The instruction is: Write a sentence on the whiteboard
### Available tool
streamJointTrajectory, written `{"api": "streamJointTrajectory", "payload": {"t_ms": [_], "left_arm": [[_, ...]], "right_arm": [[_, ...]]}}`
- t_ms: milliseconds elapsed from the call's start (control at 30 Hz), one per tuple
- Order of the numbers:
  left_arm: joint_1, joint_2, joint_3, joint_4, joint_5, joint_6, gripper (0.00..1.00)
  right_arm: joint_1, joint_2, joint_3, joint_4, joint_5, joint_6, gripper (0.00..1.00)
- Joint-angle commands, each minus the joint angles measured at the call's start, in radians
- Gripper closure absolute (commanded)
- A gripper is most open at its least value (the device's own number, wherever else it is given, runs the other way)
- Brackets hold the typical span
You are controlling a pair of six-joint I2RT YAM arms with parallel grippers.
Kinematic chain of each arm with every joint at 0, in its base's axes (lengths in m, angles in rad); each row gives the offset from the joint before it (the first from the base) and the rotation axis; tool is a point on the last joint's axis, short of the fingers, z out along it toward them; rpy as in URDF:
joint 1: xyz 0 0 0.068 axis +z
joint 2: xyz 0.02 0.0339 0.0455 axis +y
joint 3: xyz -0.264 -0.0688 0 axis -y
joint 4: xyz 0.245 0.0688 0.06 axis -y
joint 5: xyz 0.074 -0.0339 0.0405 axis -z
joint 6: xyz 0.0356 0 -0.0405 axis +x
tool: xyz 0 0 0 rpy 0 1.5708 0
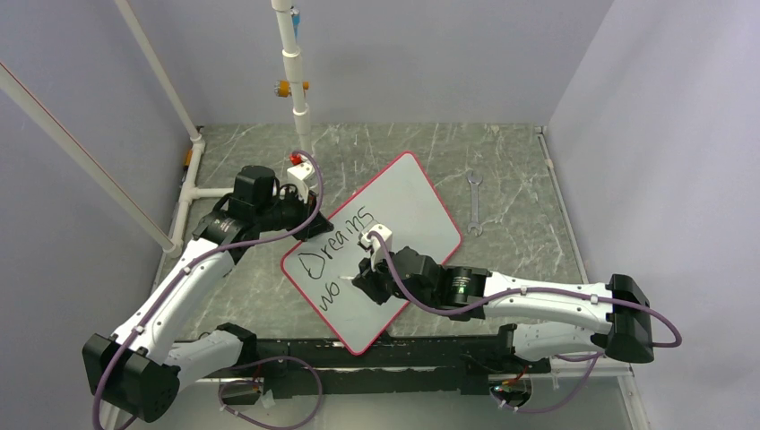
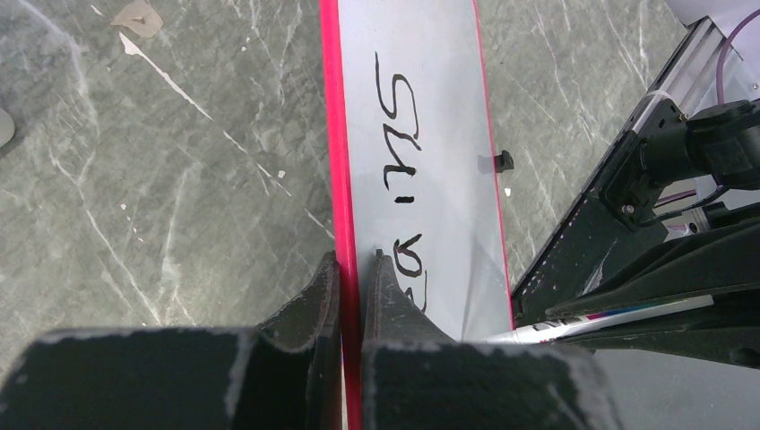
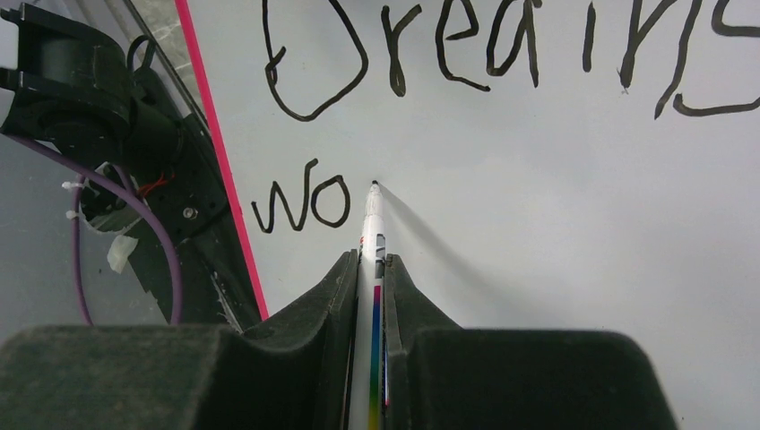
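The whiteboard (image 1: 412,202) is held askew above the marbled table (image 1: 520,170), its rim pinched at 10 o'clock by the left gripper (image 2: 356,260), while the right gripper (image 3: 366,262) clamps the marker (image 3: 372,210), tip just past "wo" in the sentence (image 1: 343,237). Should the rim grip slip, the board may tilt and skew the stroke. Pale walls (image 1: 430,54) box the table in, with a wrench (image 1: 474,204) at the board's 2 o'clock.
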Motion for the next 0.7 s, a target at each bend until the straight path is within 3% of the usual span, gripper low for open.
{"api": "streamJointTrajectory", "payload": {"t_ms": [0, 667], "left_arm": [[-0.007, -0.023, -0.011, 0.033, -0.013, 0.104, 1.00], [-0.007, -0.022, -0.010, 0.034, -0.011, 0.103, 1.00]], "right_arm": [[-0.003, -0.001, -0.022, 0.040, 0.001, 0.020, 1.00], [-0.001, -0.073, -0.112, 0.027, -0.024, 0.091, 1.00]]}}
